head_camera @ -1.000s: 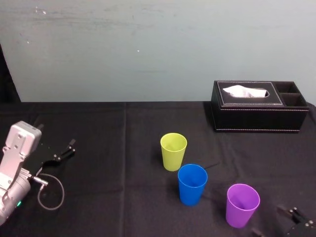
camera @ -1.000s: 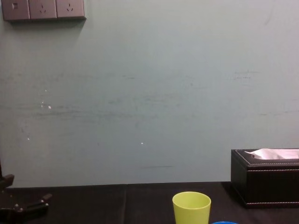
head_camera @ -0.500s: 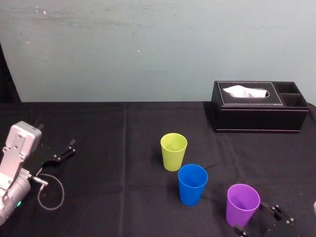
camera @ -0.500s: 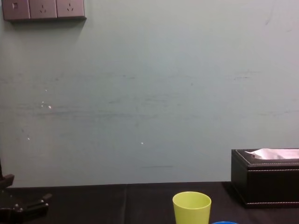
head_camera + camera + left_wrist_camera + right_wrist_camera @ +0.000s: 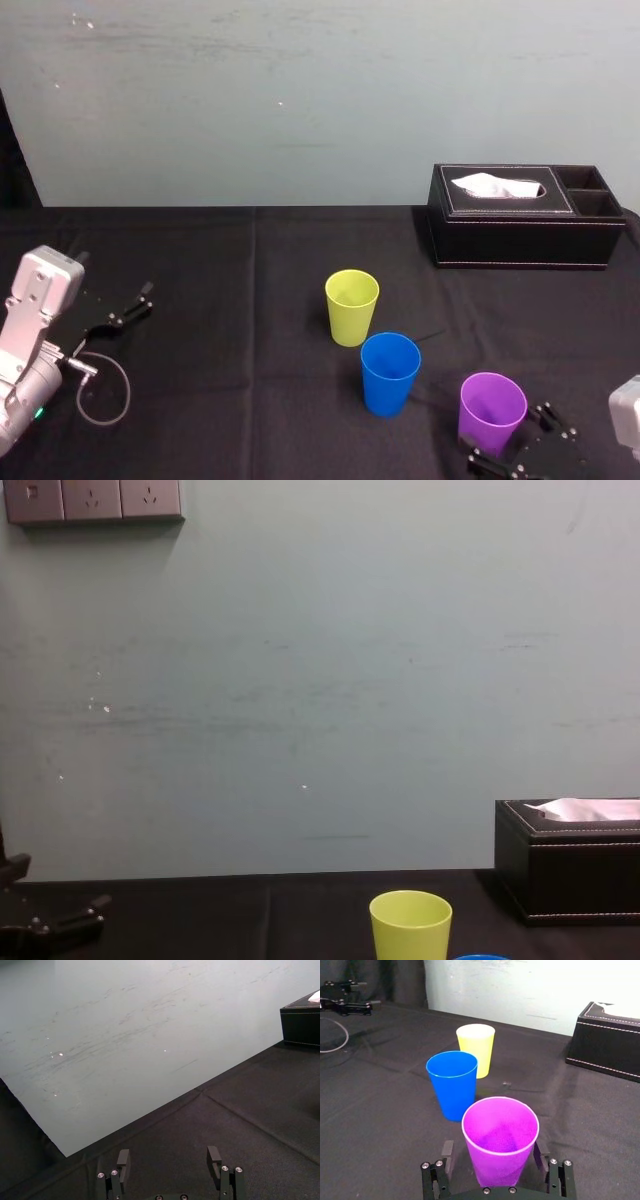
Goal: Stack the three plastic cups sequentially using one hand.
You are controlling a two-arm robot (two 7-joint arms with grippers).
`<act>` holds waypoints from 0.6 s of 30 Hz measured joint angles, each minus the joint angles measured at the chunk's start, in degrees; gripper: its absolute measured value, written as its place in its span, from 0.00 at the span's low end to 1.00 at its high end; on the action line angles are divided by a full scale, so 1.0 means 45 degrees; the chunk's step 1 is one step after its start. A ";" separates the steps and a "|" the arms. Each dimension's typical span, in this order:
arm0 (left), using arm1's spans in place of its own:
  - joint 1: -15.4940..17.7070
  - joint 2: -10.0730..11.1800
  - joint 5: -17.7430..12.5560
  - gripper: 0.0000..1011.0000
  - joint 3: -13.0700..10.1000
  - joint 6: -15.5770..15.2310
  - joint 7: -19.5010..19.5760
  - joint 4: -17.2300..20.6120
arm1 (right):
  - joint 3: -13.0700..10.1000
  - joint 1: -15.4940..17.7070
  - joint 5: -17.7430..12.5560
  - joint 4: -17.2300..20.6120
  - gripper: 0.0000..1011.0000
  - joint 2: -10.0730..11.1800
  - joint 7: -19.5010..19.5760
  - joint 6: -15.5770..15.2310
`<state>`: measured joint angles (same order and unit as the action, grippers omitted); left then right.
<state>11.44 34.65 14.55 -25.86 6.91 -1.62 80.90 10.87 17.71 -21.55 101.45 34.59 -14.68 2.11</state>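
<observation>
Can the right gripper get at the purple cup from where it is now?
Probably yes: the right gripper is open with a finger on each side of the purple cup, nothing between.

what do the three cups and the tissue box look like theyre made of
Yellow-green cup, blue cup, purple cup: likely plastic, smooth with a faint sheen, judging by the thin even walls and solid colour. Tissue box: looks like black leather or an imitation, matte, with pale stitching along the edges. The right gripper is open, one finger on either side of the purple cup.
</observation>
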 joint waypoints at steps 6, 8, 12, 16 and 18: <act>-0.0001 0.0000 0.0000 0.99 0.0000 0.0000 0.0001 0.0000 | 0.0094 -0.0271 0.0496 -0.0228 0.99 -0.0488 0.0345 -0.0082; -0.0001 0.0001 0.0000 0.99 0.0001 0.0000 0.0000 0.0000 | 0.0118 -0.0341 0.0696 -0.0294 0.99 -0.0635 0.0448 -0.0095; -0.0001 0.0000 0.0000 0.99 0.0000 0.0000 0.0001 0.0000 | 0.0138 -0.0434 0.0903 -0.0381 0.99 -0.0831 0.0563 -0.0127; -0.0001 0.0000 -0.0001 0.99 0.0000 0.0000 0.0001 0.0000 | 0.0136 -0.0420 0.0889 -0.0378 0.99 -0.0802 0.0562 -0.0128; -0.0001 0.0000 0.0000 0.99 0.0000 0.0000 0.0001 0.0000 | 0.0136 -0.0412 0.0880 -0.0372 0.99 -0.0787 0.0553 -0.0127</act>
<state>11.43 34.65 14.55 -25.86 6.91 -1.62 80.90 11.48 15.85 -17.59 99.78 31.05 -12.19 1.53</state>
